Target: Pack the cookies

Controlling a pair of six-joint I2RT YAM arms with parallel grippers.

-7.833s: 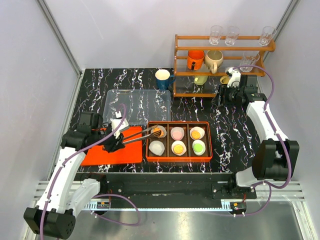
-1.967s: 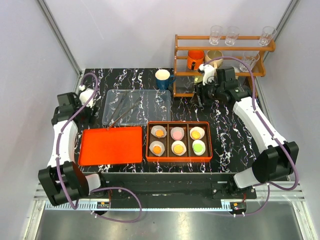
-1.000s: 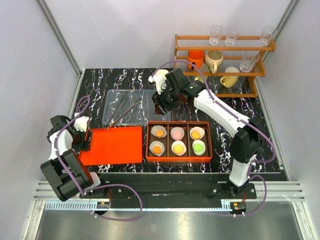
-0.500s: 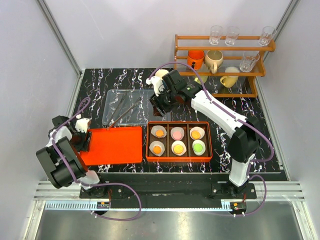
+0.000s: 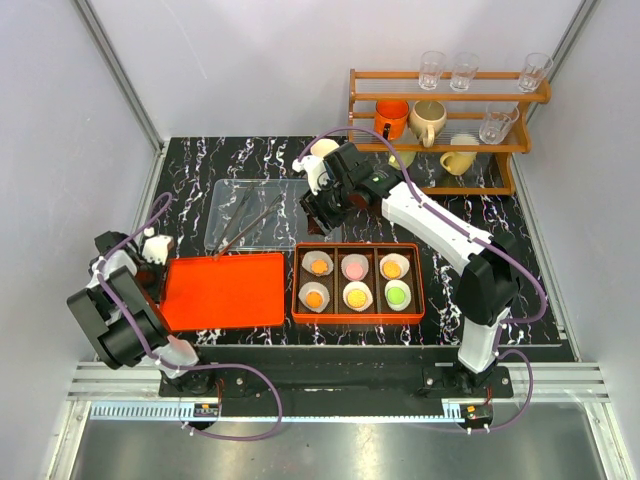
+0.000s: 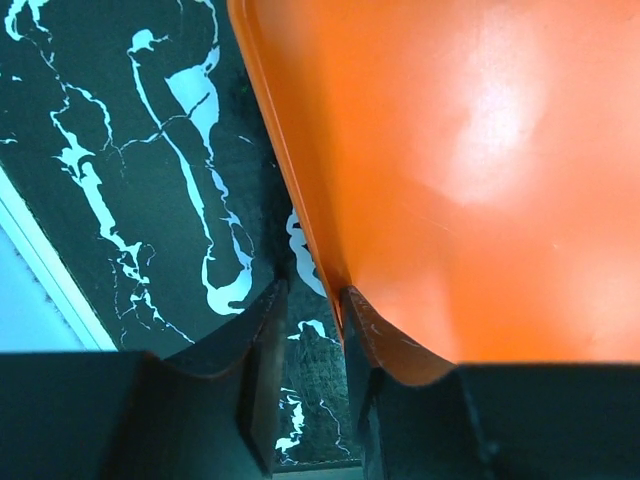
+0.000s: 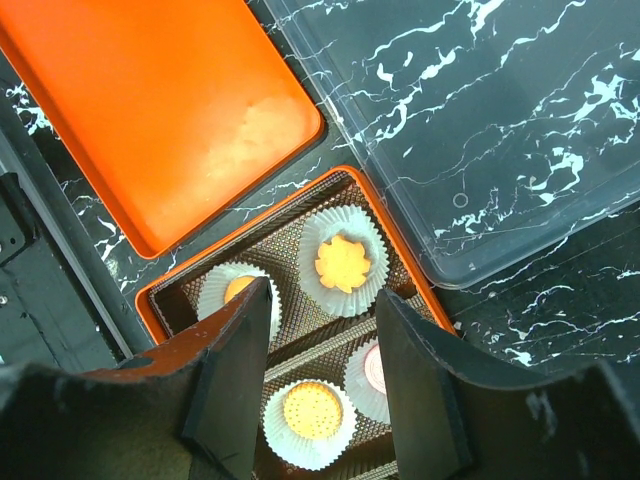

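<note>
Only by the wrist views are the gaps shown: left claw (image 6: 310, 295) narrow beside tray (image 6: 480, 150), right claw (image 7: 320, 300) wider, empty, above cookies (image 7: 343, 262).

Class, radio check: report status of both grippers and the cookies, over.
Left gripper at the orange tray edge, grip unclear. Right gripper open, empty, by the box. All six cookies in their compartments. Clear lid off, tongs on it.

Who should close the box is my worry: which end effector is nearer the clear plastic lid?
Right. The right end effector hovers at the clear plastic lid's right edge; the left end effector is at the orange tray's left edge, farther off.
</note>
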